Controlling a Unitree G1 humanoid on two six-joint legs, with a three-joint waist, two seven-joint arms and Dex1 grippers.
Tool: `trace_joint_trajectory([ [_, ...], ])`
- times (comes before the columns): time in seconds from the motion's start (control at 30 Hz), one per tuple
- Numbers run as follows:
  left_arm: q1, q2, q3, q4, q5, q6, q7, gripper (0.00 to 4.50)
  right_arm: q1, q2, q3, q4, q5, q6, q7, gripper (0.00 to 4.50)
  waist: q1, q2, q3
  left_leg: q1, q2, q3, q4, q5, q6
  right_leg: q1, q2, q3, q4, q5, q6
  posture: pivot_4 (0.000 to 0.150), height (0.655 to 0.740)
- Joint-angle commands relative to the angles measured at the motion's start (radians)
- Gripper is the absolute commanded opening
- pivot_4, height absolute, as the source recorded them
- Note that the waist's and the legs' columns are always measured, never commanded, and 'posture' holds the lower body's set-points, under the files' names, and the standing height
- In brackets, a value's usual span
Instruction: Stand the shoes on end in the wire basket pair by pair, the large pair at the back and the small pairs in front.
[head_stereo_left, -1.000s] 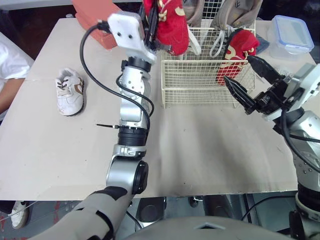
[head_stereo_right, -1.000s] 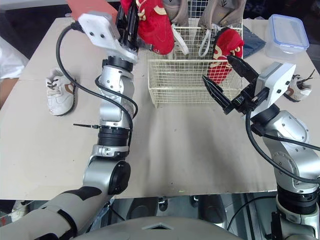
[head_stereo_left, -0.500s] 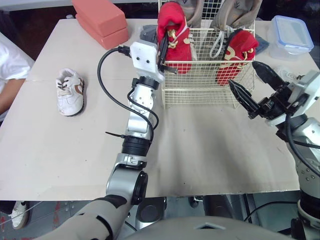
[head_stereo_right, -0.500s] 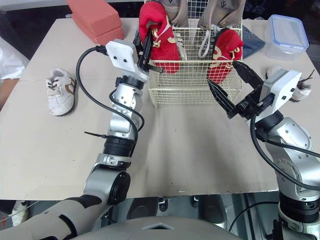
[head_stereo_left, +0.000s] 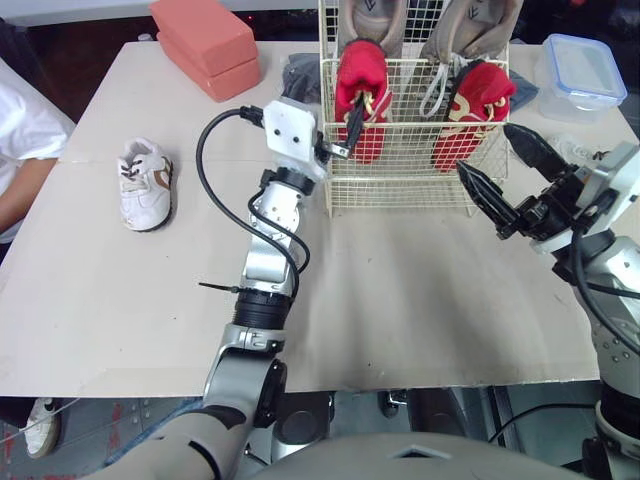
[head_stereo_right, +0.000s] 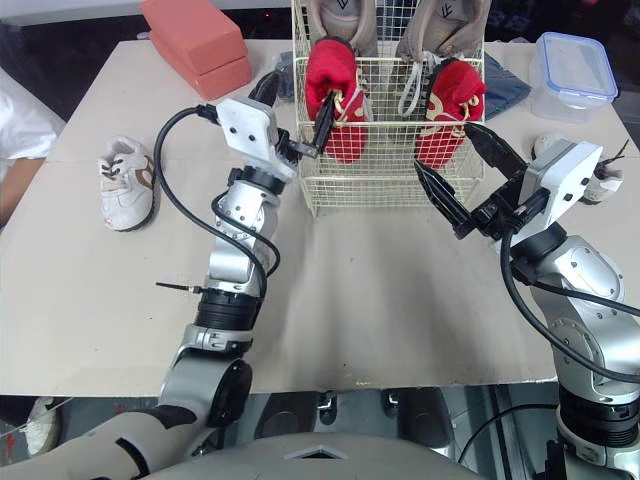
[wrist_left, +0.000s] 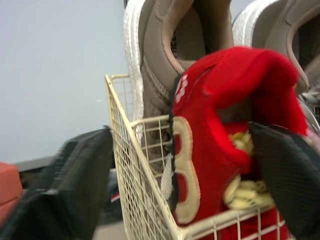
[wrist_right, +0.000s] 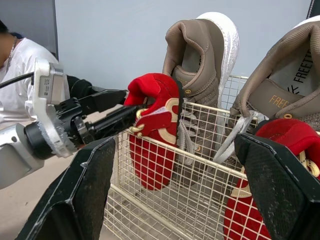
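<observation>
At wire basket's (head_stereo_left: 400, 192) left front | red shoe (head_stereo_left: 362, 92) upright | left hand (wrist_left: 180, 142) parted

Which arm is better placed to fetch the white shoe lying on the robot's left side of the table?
Probably left. The white shoe lies on that arm's side, and the left gripper is open at a red shoe in the wire basket. The right gripper, also open, hovers farther away.

We take this for a robot test lab: a beige board-covered table (head_stereo_left: 420, 300), a plain grey wall (wrist_right: 125, 30), a white-shirted person (head_stereo_left: 20, 130) seated alongside.
</observation>
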Motion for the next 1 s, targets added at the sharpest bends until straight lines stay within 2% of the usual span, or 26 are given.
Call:
trace_joint_trajectory([
  [0.03, 0.045, 0.011, -0.016, -0.107, -0.034, 0.082, -0.030, 4.43, -0.006, -0.009, -0.026, -0.023, 0.009, -0.017, 0.001, 3.73, 0.000, 0.000, 0.000, 0.000, 0.000, 0.000, 0.000, 0.000, -0.001, 0.000, 0.000, 0.000, 0.000, 0.000, 0.000, 0.150, 0.6860],
  [0.27, 0.117, 0.079, -0.006, -0.295, -0.120, 0.207, -0.128, 4.43, 0.001, -0.028, -0.092, 0.049, 0.019, -0.026, 0.016, 3.73, 0.002, 0.000, 0.000, -0.001, 0.000, 0.000, 0.000, 0.001, -0.002, 0.000, 0.000, 0.000, -0.001, 0.000, 0.000, 0.150, 0.6860],
  [0.43, 0.086, 0.163, 0.026, -0.402, -0.269, 0.312, -0.256, 4.43, 0.011, -0.105, -0.201, 0.250, -0.024, -0.046, 0.064, 3.73, 0.002, 0.000, 0.000, -0.001, 0.000, 0.000, 0.000, 0.001, -0.002, 0.000, 0.000, 0.000, -0.001, 0.000, 0.000, 0.150, 0.6860],
  [0.73, -0.056, 0.340, 0.033, -0.458, -0.513, 0.591, -0.480, 4.43, -0.074, -0.284, -0.273, 0.793, -0.152, -0.184, 0.212, 3.73, -0.003, 0.001, 0.001, 0.000, 0.000, 0.002, -0.001, 0.001, -0.002, -0.001, 0.001, 0.002, -0.002, 0.000, 0.000, 0.150, 0.6860],
  [1.0, -0.122, 0.529, 0.076, -0.524, -0.708, 0.803, -0.628, 4.43, -0.318, -0.429, -0.223, 1.346, -0.271, -0.332, 0.335, 3.73, -0.005, 0.003, 0.001, 0.001, 0.000, 0.004, -0.002, 0.002, -0.004, -0.002, 0.003, 0.005, -0.002, 0.000, 0.000, 0.150, 0.6860],
])
